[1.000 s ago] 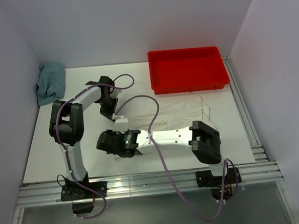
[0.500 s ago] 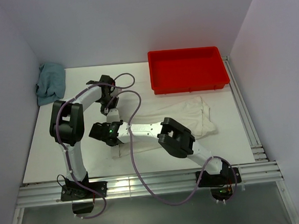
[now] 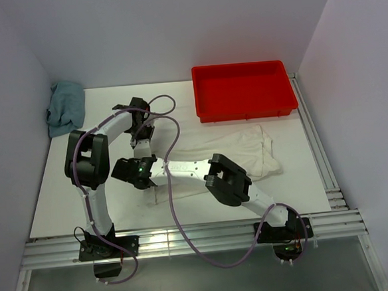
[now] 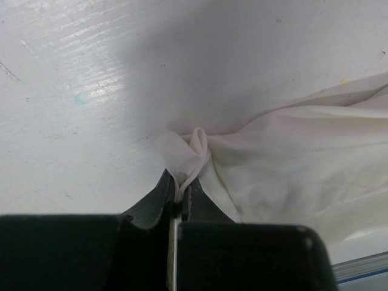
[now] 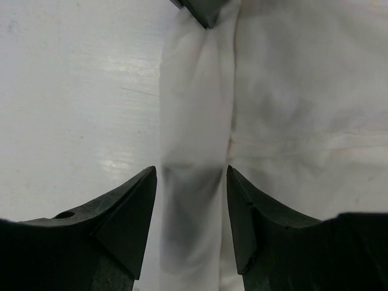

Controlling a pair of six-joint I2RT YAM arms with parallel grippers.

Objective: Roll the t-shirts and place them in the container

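So the right gripper (image 5: 191,174) hangs half-open astride the plain cream-white cotton t-shirt (image 5: 285,121), whose rolled edge runs 12-to-6 between its jaws; the left gripper (image 4: 180,195) pinches the 12 o'clock end.

Bare table (image 3: 51,195) left and near edge is passable. Tray (image 3: 245,114) blocks far right, cloth (image 3: 65,108) far-left corner; right arm (image 3: 196,170) spans centre over shirt (image 3: 247,148).

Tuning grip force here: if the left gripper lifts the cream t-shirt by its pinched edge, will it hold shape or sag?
Likely sag: the t-shirt bunches into soft folds where the left gripper pinches it. Probably light: the fabric looks thin and wrinkled.
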